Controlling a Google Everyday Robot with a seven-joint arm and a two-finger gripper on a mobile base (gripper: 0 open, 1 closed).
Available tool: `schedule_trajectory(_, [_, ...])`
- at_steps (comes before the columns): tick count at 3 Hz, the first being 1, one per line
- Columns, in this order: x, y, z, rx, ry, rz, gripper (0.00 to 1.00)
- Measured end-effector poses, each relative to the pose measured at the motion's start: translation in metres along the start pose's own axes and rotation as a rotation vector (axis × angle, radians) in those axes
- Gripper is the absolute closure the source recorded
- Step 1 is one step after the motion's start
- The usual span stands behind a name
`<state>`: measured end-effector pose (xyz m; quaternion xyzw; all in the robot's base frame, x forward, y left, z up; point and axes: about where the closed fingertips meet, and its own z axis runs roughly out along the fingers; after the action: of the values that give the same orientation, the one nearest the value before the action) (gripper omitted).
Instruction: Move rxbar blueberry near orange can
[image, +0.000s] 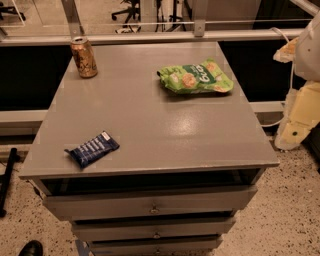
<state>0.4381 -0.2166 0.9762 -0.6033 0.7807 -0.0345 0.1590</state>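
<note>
The rxbar blueberry, a flat dark blue bar with white text lines, lies near the front left edge of the grey table top. The orange can stands upright at the far left corner of the table, well behind the bar. My gripper hangs off the right side of the table, above the level of the top, at the end of the white and yellowish arm. It is far from both the bar and the can and touches neither.
A green chip bag lies at the far right of the table. Drawers with small knobs sit under the top. A rail and glass partition run behind the table. A black shoe shows at the bottom left.
</note>
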Motion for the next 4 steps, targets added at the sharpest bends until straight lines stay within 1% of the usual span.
schedule_trajectory(1, [0.000,0.000,0.000,0.000,0.000,0.000,0.00])
schedule_trajectory(2, [-0.020,-0.005,0.013,-0.030,-0.102,0.022,0.00])
schedule_trajectory(3, [-0.088,0.000,0.042,-0.105,-0.309,0.042,0.00])
schedule_trajectory(4, [-0.163,0.024,0.063,-0.164,-0.464,0.012,0.00])
